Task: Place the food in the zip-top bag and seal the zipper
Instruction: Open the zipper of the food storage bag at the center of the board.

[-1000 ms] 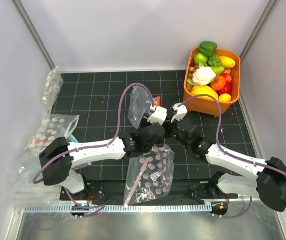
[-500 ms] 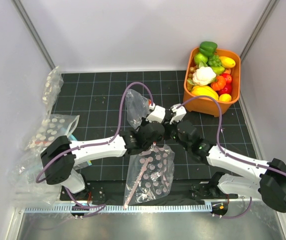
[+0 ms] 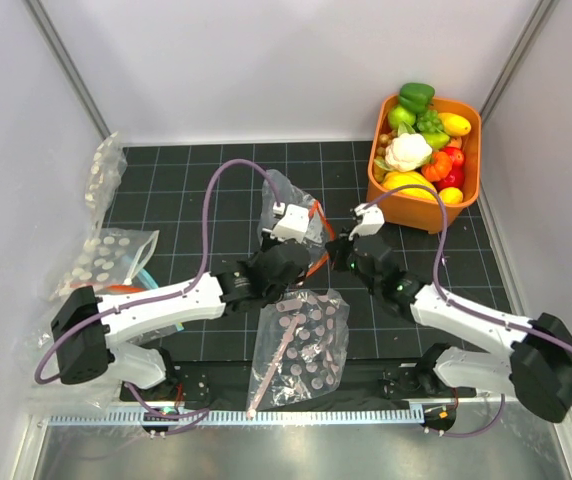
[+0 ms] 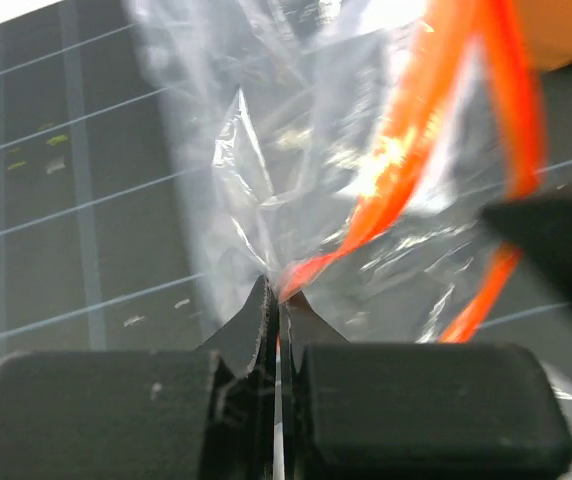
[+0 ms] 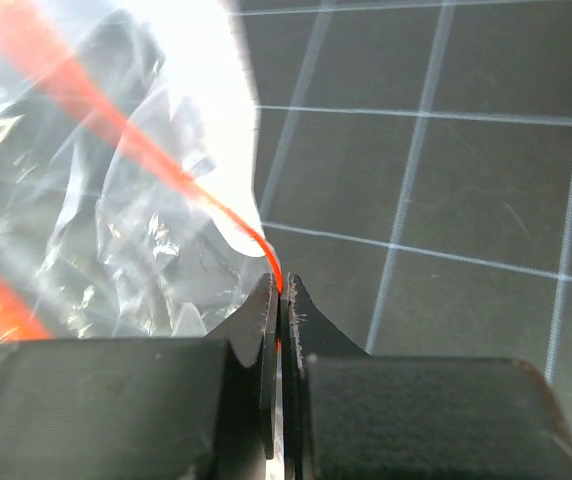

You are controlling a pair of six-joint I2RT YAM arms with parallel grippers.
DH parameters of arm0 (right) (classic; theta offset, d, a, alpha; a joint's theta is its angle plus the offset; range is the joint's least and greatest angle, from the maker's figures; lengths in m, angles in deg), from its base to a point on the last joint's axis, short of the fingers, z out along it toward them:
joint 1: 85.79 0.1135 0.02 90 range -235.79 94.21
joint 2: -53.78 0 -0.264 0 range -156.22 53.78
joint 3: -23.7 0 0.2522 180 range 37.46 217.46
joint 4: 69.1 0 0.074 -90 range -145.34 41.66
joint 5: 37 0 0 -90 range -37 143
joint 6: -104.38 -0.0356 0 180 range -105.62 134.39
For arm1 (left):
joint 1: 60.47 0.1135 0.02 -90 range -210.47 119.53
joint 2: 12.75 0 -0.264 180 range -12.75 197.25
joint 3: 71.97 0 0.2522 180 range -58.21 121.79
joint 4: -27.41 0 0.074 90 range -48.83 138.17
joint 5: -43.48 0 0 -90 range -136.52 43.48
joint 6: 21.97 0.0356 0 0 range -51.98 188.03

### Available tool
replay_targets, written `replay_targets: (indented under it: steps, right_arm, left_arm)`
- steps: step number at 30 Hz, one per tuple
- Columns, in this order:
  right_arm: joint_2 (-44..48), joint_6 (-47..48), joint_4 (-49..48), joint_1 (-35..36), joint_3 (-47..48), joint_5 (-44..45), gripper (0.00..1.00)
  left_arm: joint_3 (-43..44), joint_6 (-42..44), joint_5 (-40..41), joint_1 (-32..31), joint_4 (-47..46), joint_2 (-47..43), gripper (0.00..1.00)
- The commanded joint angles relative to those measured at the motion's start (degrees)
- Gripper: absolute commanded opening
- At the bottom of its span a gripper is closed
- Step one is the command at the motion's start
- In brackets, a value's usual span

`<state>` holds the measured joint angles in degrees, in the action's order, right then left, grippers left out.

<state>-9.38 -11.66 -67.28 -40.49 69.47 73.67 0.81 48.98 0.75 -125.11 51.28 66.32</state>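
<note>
Judging from how things lie, the bag-opening step is in hand: the zip-top bag (image 3: 284,195) is held up over the middle of the black grid mat (image 3: 186,190), left of the orange bin (image 3: 471,130), and no food is seen inside it. The left gripper (image 4: 278,300) is clenched, its jaws pressed together on the zipper (image 4: 396,170) where the orange-red strip runs down into them. The right gripper (image 5: 279,295) is likewise clamped on that strip at another point, with the clear film bunched to its left. Whether opposite lips or only separate stretches of the mouth are pinched cannot be told. Both arms are reached forward and inward from their bases, the wrists brought near each other mid-mat, with the pink-dotted bag (image 3: 306,345) lying below them. The cauliflower (image 3: 407,152), green bell pepper (image 3: 416,96) and orange round piece (image 3: 436,166) are piled in the bin, well apart from the bag. Next, the mouth would probably have to be drawn apart, then kept open by one arm while the other is freed to fetch food.
</note>
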Motion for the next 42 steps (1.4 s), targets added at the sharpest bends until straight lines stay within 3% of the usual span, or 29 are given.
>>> replay_targets:
  steps: [1, 3, 7, 10, 14, 15, 16, 20, 24, 27, 31, 35, 42]
  right_arm:
    - [-5.1, -5.4, 1.6, -7.9, 2.8, -4.5, 0.01]
    - [-7.6, -6.1, 0.8, -10.4, 3.8, -12.3, 0.01]
    - [-12.2, -4.6, 1.3, -10.8, 6.3, -16.6, 0.01]
    - [-13.5, -4.1, 1.6, -10.8, 7.0, -17.6, 0.07]
    - [-13.2, -3.1, -0.7, -10.8, 6.4, -20.0, 0.23]
    - [-13.7, -3.0, -1.2, -10.8, 6.4, -23.4, 0.35]
    - [-13.9, -3.0, -1.8, -10.8, 6.4, -24.1, 0.40]
    - [-14.0, -2.4, -2.3, -10.8, 7.0, -25.6, 0.56]
    - [-9.8, -1.7, -2.1, -10.8, 5.4, -22.9, 0.68]
    - [-8.3, -1.3, -1.1, -10.8, 4.7, -18.7, 0.76]
    - [-7.9, -1.2, -0.5, -10.8, 4.9, -17.1, 0.81]
    - [-7.1, -0.8, 0.4, -10.8, 5.0, -16.1, 0.85]
    - [4.4, 1.2, 5.5, -11.1, 6.6, -7.4, 0.94]
  left_arm:
    - [3.5, -2.4, 10.3, 0.2, 9.3, 1.1, 0.00]
    - [5.8, -3.2, 11.8, 0.2, 13.5, 2.3, 0.00]
    - [8.7, -3.3, 10.0, 0.2, 17.0, 6.2, 0.00]
    - [9.9, -2.1, 6.7, 0.2, 17.0, 7.2, 0.00]
    - [10.6, 2.2, 5.2, 0.5, 15.0, 9.3, 0.00]
    - [12.3, 3.0, 5.9, 0.8, 16.0, 11.1, 0.00]
    - [13.9, 2.4, 7.3, 0.9, 17.5, 11.1, 0.00]
    - [26.3, -1.2, 10.2, 2.2, 31.5, 18.5, 0.00]
    - [35.0, -2.7, 9.2, 3.8, 38.0, 25.3, 0.00]
    - [30.4, -3.1, 6.5, 5.9, 33.0, 24.4, 0.00]
    - [25.1, -5.2, -11.5, 11.1, 28.7, 21.3, 0.00]
    - [22.6, -7.0, -16.2, 12.3, 26.7, 20.0, 0.00]
    - [22.1, -9.0, -19.0, 14.9, 26.5, 19.6, 0.00]
